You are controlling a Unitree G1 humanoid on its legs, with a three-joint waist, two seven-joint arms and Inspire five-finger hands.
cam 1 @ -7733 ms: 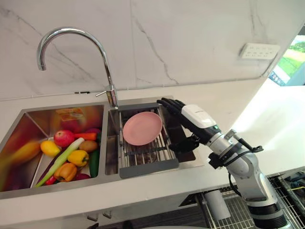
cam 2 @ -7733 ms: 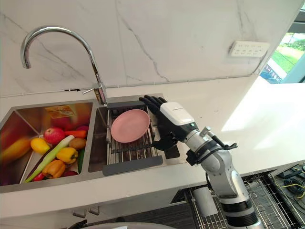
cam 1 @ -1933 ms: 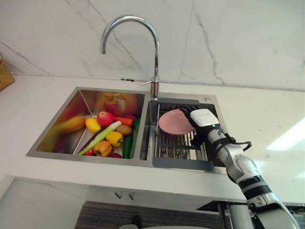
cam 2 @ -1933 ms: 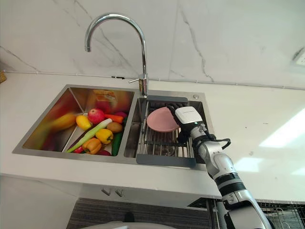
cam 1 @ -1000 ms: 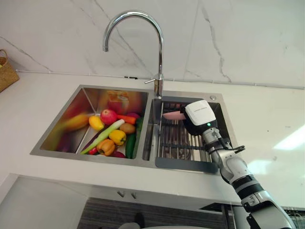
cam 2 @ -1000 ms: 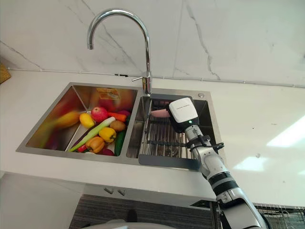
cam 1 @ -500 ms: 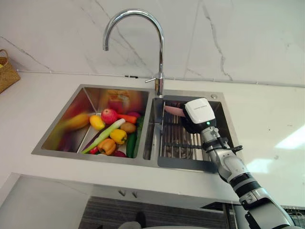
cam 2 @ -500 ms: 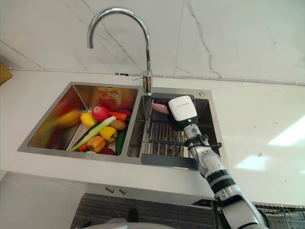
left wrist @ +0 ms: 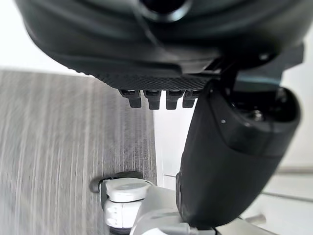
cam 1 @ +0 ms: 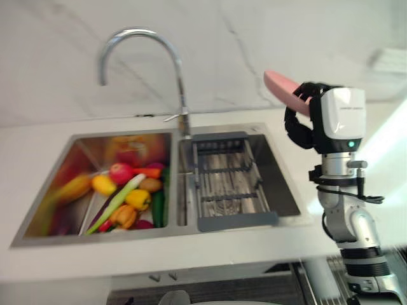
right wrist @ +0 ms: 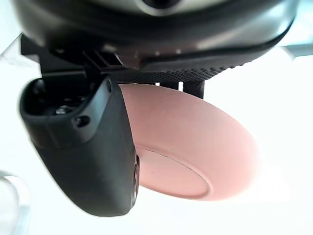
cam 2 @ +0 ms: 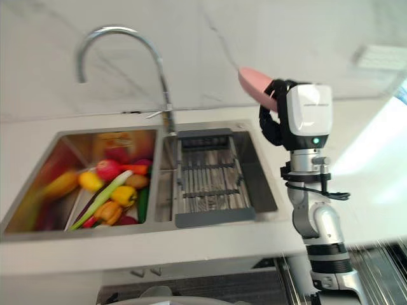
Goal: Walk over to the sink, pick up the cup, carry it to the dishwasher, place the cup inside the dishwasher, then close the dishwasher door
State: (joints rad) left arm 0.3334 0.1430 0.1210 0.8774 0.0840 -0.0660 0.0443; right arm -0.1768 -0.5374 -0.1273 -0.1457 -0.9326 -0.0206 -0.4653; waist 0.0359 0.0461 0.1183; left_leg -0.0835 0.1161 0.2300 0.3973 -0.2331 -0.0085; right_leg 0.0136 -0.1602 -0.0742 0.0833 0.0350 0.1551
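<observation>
Pink plate (right wrist: 195,147) is hanging tilted in the air, with the right hand (cam 1: 300,124) clamping its rim between thumb and fingers. It is showing against the marble wall (cam 1: 229,51), up past the right end of the steel sink (cam 1: 284,190). A drain rack (cam 1: 226,184) is sitting in the right basin and toy vegetables (cam 1: 127,194) are lying in the left, under the curved faucet (cam 1: 137,37). The left hand (left wrist: 234,156) is hanging over grey floor (left wrist: 73,147); open or closed, I cannot tell

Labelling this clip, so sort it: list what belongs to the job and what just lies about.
Job: pink round shallow dish, pinched in the right hand; steel double sink.

Lying about: grey slatted drain rack in the right basin; colourful fruit and vegetables in the left basin; curved chrome tap; white wall socket.
</observation>
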